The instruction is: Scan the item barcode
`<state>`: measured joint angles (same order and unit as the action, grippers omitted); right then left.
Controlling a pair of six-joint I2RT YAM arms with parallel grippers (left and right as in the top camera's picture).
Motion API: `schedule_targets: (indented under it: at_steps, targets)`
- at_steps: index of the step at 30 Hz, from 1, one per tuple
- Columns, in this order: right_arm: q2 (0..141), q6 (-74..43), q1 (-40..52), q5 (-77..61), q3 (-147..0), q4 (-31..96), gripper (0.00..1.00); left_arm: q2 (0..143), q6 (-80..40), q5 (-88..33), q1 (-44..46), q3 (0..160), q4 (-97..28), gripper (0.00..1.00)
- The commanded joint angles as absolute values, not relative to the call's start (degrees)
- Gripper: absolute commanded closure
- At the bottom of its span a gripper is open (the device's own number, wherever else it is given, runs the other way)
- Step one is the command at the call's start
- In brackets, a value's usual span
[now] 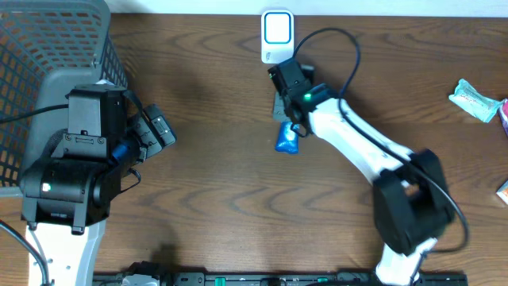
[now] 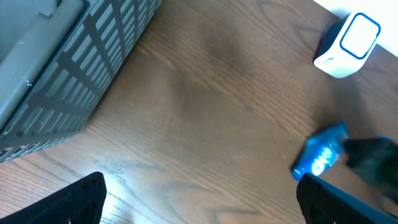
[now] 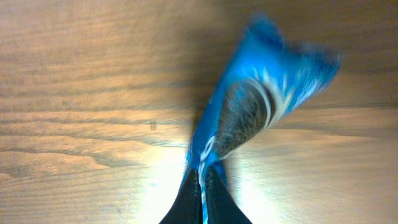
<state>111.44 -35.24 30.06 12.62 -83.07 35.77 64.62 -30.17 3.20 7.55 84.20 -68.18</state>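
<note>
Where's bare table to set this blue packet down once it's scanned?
The widest bare wood lies between the left gripper and the blue packet. Another patch sits between the right arm and the teal wrapper. It is crowded at the basket corner, around the scanner, and along the far right edge.

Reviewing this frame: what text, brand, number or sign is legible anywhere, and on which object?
No text can be read anywhere.
On the blue packet: white print, blurred.
On the white scanner: a small dark mark below its window, too small to read.
On the teal packet: too small to read.
</note>
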Motion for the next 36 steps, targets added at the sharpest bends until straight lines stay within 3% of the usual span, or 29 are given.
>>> schedule_targets:
  at_steps: [1,8,10,12,14,19,23,29,36]
  targets:
    - [105.47,-31.75,29.65,23.33,-83.20,39.51,0.99,64.73,-30.04,3.88,7.29,84.62,-68.36,0.02]
    - [105.16,-30.79,29.63,25.54,-83.15,44.21,0.98,64.73,-30.04,3.90,7.29,84.62,-68.36,0.02]
    - [105.41,-30.79,29.26,24.27,-83.11,46.54,0.75,64.73,-30.04,3.90,7.29,84.62,-68.36,0.02]
    - [105.67,-30.79,28.71,21.85,-83.09,48.56,0.40,64.73,-30.04,3.90,7.29,84.62,-68.36,0.02]
    - [106.04,-30.81,27.90,16.69,-82.91,49.41,0.27,64.73,-30.04,3.88,7.29,84.62,-68.36,0.02]
    - [106.10,-31.38,26.59,12.58,-80.18,46.68,0.07,64.73,-30.04,3.88,7.29,84.62,-68.36,0.02]
    - [106.34,-34.13,23.18,9.10,-75.88,42.37,0.14,64.73,-30.04,3.90,7.29,84.62,-68.36,0.02]
    - [107.00,-33.52,14.70,-11.29,-67.24,29.26,0.27,64.73,-30.04,3.88,7.29,84.62,-68.36,0.02]
    - [107.07,-33.61,9.26,-26.59,-57.63,13.15,0.28,64.73,-30.04,3.90,7.29,84.62,-68.36,0.02]
